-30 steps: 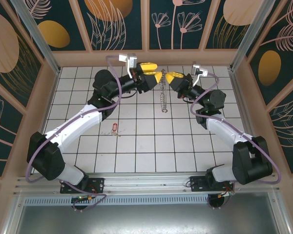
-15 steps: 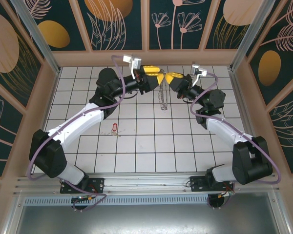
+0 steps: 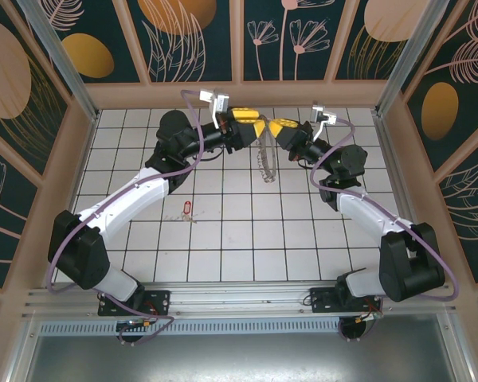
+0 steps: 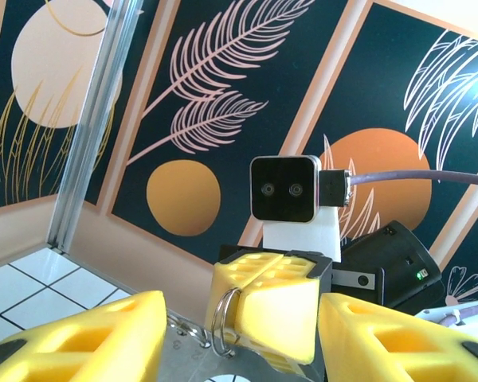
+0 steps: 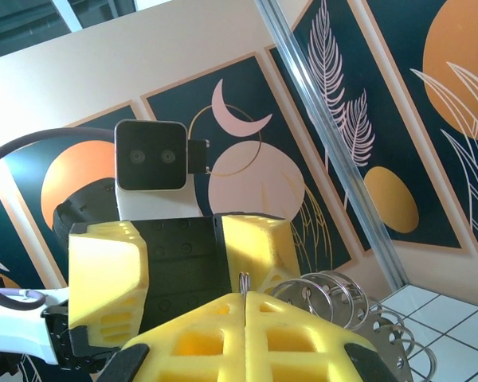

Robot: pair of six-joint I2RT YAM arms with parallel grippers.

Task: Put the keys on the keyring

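Observation:
The keyring [image 3: 264,159] hangs as a string of rings and metal tags from my right gripper [image 3: 276,126], which is shut on its top ring [image 5: 243,280]. More rings [image 5: 334,296] fan out to the right of the shut yellow fingers [image 5: 199,342]. My left gripper [image 3: 252,127] faces it tip to tip, open, its fingers [image 4: 80,342] on either side of the right gripper's closed tips and the pinched ring [image 4: 223,318]. The key [image 3: 187,208], with a red-pink head, lies alone on the tiled floor, below and left of both grippers.
Both arms arch over the white tiled floor [image 3: 247,239] and meet near the back wall [image 3: 239,94]. Patterned side walls and metal posts [image 3: 56,56] close the cell in on left and right.
My left gripper has edged down, and its jaws have narrowed a little. The hanging keyring has swung into a slight curve. The key has not moved.

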